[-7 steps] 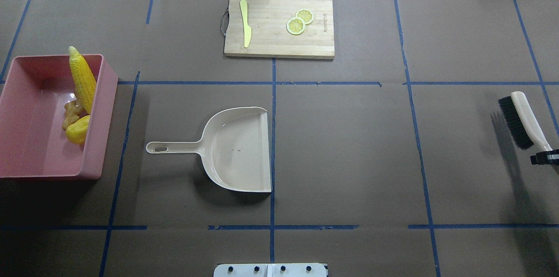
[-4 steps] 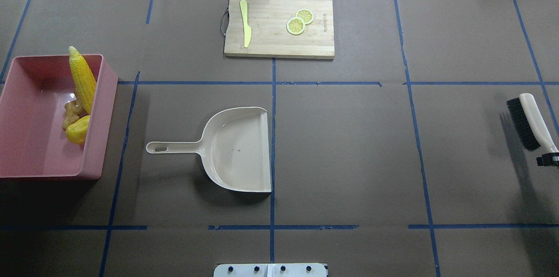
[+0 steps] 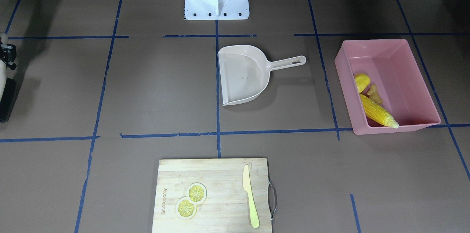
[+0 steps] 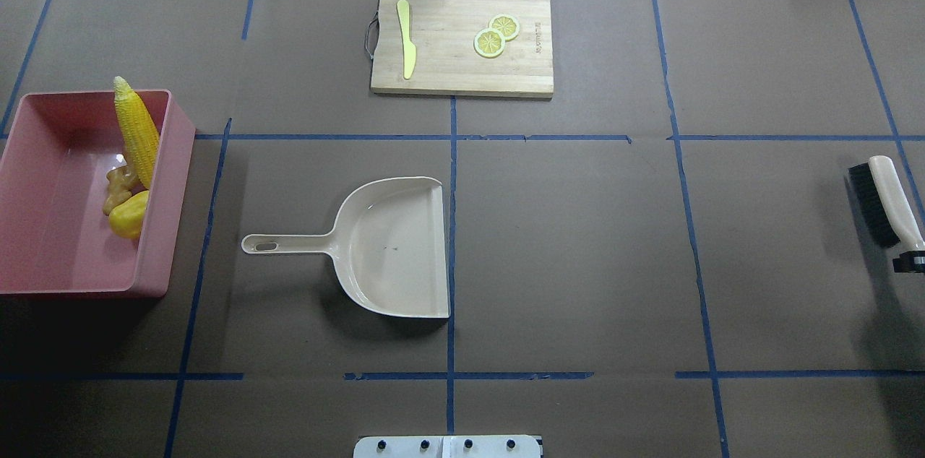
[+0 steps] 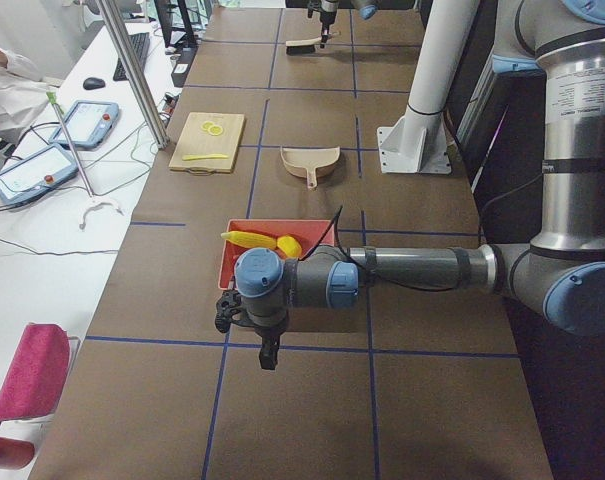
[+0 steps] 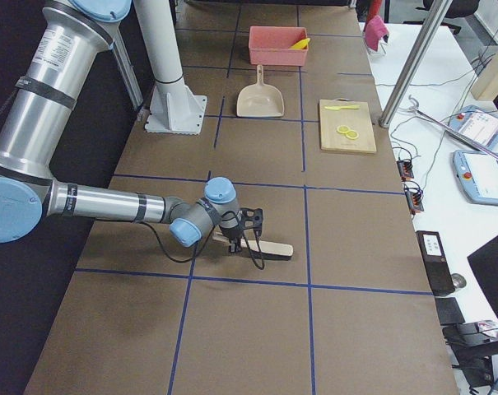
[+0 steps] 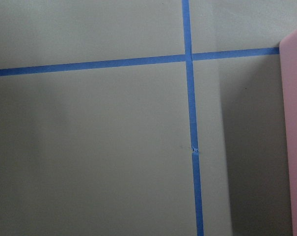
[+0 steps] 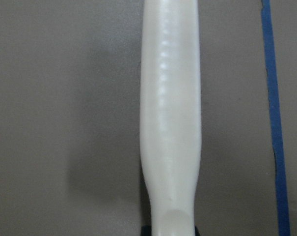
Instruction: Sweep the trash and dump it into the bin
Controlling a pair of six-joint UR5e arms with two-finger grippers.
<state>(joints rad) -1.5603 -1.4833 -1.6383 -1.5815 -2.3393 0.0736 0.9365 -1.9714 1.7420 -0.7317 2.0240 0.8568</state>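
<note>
While all three pieces of toy trash lie inside the large pink rectangular plastic bin, the beige plastic dustpan with a long handle rests flat at the middle of the brown paper-covered table. The dustpan's handle points toward the bin, which stands well apart from it off the handle end.

Inside the bin, the long yellow corn cob leans on the wall nearest the dustpan, its tip rising above the rim. The tan knobbly ginger root and the smaller lumpy yellow piece huddle at the cob's lower end, by the same wall.

Well apart from the dustpan's open mouth, the right gripper has its jaws clamped on the handle end of a cream hand brush with black bristles.

Past the bin from the dustpan hangs the left gripper; whether its jaws are apart or together cannot be told.

Beyond the dustpan, away from the robot, lies a pale wooden cutting board carrying two flat lemon slices and a pale yellow-green toy knife.
</note>
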